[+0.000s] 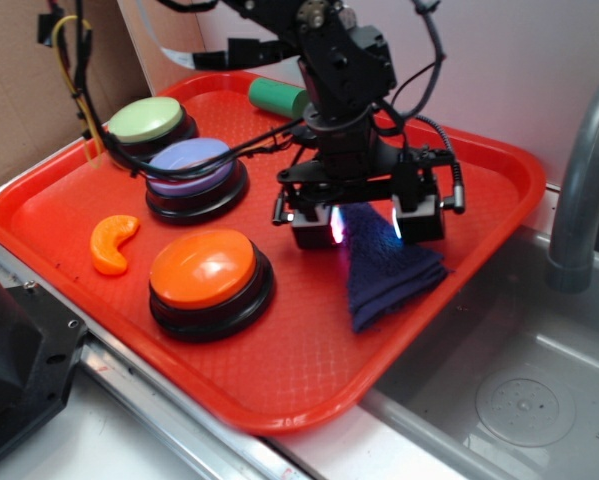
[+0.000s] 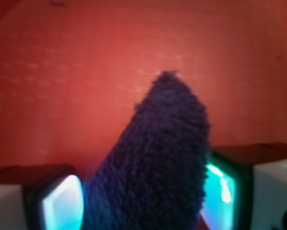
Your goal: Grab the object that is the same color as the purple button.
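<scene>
The object, a dark purple-blue terry rag [image 1: 394, 270], lies folded on the right part of the red tray [image 1: 69, 210]. My gripper [image 1: 366, 225] is low over the rag's far end, open, with one glowing finger on each side of it. The wrist view shows the fuzzy rag [image 2: 157, 158] rising between the pads and filling most of the gap of my gripper [image 2: 143, 201]. It lies against the right pad [image 2: 220, 187], with a thin gap at the left pad. The purple button [image 1: 191, 165], lavender on a black base, sits left of the gripper.
An orange button [image 1: 204, 270] stands at the tray's front and a green button [image 1: 149, 120] at its back left. A green cylinder [image 1: 277, 97] lies at the back, an orange crescent [image 1: 114, 243] at the left. A metal sink [image 1: 519, 380] and faucet [image 1: 579, 190] border the right.
</scene>
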